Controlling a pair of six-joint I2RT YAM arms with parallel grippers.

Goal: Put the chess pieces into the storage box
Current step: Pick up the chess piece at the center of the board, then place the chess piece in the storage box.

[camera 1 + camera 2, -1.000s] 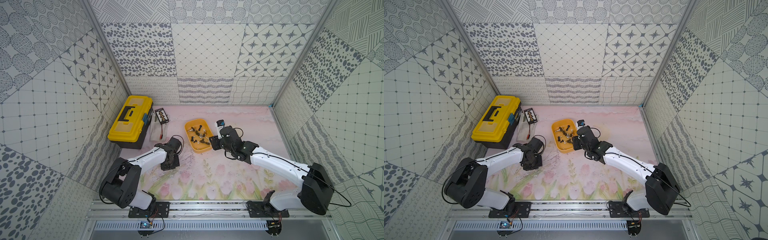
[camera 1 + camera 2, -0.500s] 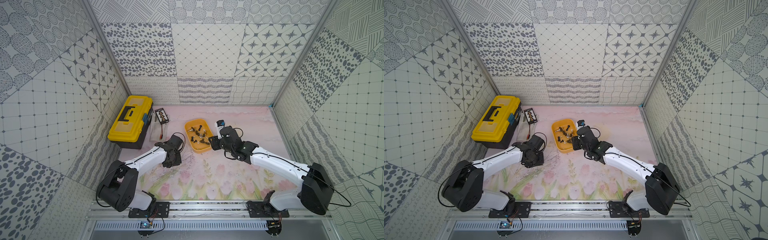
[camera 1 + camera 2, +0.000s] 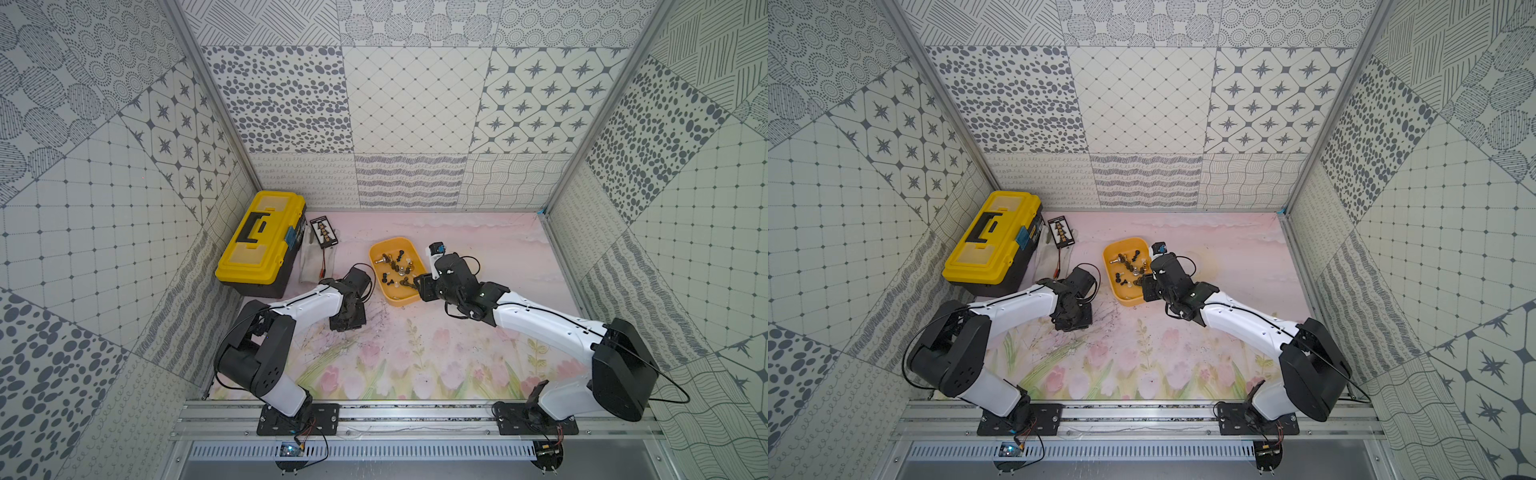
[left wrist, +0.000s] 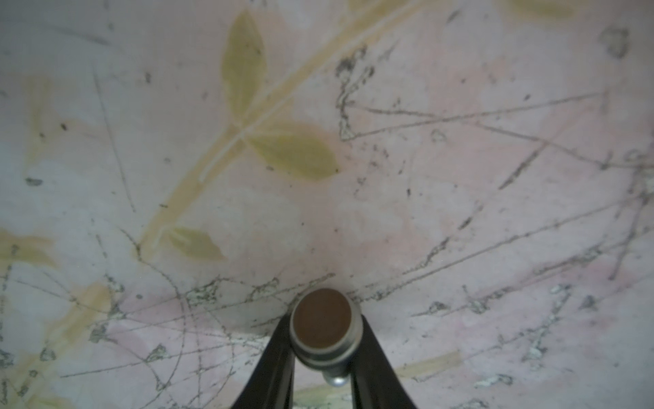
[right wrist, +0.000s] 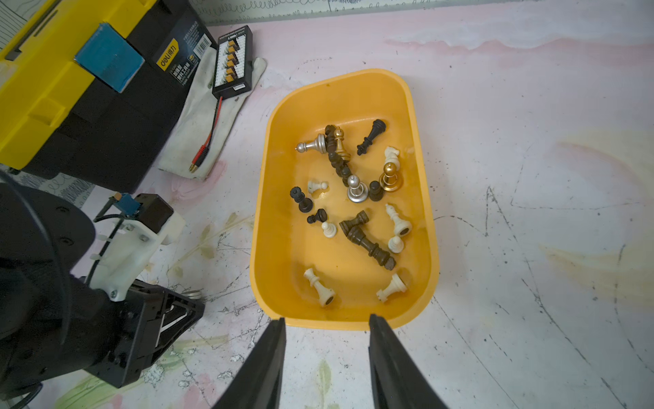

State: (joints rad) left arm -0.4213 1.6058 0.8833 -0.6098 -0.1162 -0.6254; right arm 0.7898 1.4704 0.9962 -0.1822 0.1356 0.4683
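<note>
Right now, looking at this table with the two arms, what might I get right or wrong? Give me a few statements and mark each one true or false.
1. The left fingers clasp a silver piece. True.
2. The right fingers hold a white piece. False: they are open and empty, just outside the near rim of the tray.
3. The tray holds dark, white, silver and gold pieces. True.
4. The toolbox stands open. False: its lid is shut.
</note>
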